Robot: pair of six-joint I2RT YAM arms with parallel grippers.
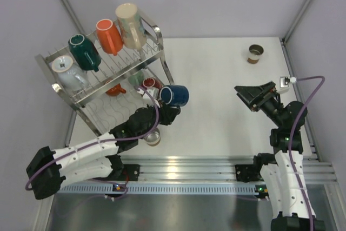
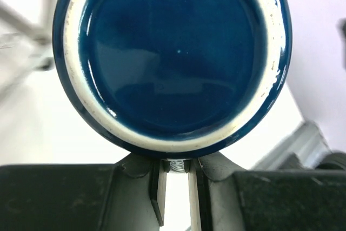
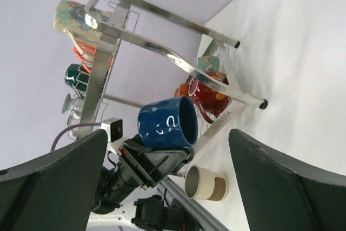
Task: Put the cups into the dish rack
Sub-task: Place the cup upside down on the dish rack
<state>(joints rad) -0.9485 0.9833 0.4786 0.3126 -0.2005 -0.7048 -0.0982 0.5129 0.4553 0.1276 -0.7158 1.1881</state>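
Ideally, the left pincer (image 2: pixel 175 182), gripping the navy mug (image 1: pixel 174 95), inverts it onto free dish rack (image 3: pixel 184 21) tines; the right pincer (image 1: pixel 246 98) stands open.

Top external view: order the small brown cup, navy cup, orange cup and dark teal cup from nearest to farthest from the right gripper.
From the right gripper:
1. small brown cup, just beyond it, far right.
2. navy cup, to its left, mid-table.
3. orange cup, on the dish rack, top tier.
4. dark teal cup, same tier, further left.
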